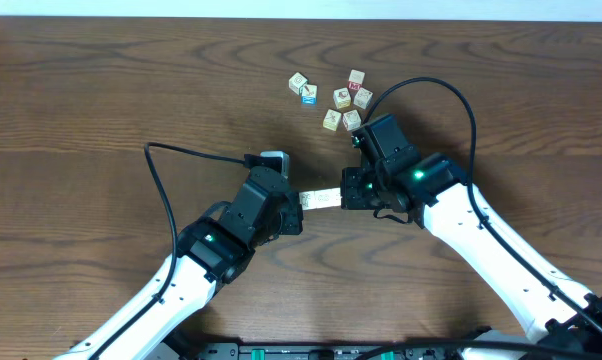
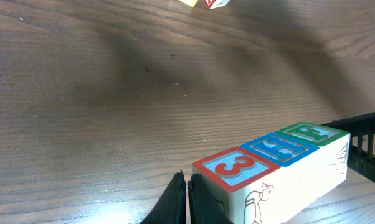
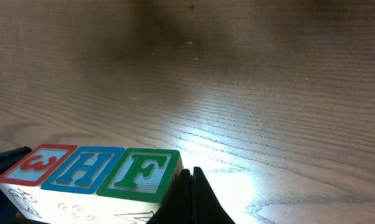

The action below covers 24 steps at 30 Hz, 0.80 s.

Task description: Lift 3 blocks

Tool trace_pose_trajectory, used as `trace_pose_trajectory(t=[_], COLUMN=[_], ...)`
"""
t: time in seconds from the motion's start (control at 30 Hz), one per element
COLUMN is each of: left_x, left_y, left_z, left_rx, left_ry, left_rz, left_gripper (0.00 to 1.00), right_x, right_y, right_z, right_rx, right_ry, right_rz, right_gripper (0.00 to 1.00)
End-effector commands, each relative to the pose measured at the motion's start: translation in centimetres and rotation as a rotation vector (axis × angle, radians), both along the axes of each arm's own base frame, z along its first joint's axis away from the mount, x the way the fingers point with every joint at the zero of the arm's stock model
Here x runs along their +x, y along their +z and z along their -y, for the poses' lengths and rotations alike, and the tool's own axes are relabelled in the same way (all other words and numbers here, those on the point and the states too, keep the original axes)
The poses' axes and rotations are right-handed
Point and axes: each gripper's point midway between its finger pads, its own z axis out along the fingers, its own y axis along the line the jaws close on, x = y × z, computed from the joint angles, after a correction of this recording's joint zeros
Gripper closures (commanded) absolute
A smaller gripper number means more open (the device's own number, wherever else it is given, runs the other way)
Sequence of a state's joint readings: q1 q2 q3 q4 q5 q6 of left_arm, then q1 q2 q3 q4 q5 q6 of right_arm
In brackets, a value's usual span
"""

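Three blocks form one tight row [image 1: 319, 198] between my two grippers. Their far faces show a red 3 [image 2: 236, 168], a blue H [image 2: 281, 148] and a green F [image 2: 312, 132]; the pale sides carry faint drawings. My left gripper [image 2: 188, 186] is shut, with nothing between its fingers, and its side rests against the red 3 end. My right gripper [image 3: 191, 180] is shut too and rests against the green F [image 3: 139, 171] end. Seen from overhead, the left gripper [image 1: 298, 206] and right gripper [image 1: 345, 195] flank the row. The row does not touch the table.
Several loose picture cubes [image 1: 331, 100] lie scattered behind the right arm near the table's far edge. A black cable [image 1: 159, 190] loops left of the left arm, and another cable [image 1: 466, 100] arcs over the right arm.
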<state>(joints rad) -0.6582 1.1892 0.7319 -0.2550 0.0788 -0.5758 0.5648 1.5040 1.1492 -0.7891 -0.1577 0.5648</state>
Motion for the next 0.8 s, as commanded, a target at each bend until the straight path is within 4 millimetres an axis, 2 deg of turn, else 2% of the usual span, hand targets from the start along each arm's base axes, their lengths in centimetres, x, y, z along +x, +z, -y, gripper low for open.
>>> trace_pose_trajectory(t=[0.0, 0.77], left_x=[-3.24, -3.09], left_y=[6.96, 7.79], left_z=[7.08, 7.16], left_rx=[-0.277, -0.287], left_ry=[-0.299, -0.298], left_rz=[0.019, 0.038], left_gripper=[0.93, 0.93], right_x=[-3.90, -3.97], right_y=[5.43, 6.38], right_z=[-7.89, -7.82], right_rx=[0.366, 0.379], right_ry=[0.248, 0.252], right_rz=[-0.089, -0.067], right_gripper=[0.99, 0.98])
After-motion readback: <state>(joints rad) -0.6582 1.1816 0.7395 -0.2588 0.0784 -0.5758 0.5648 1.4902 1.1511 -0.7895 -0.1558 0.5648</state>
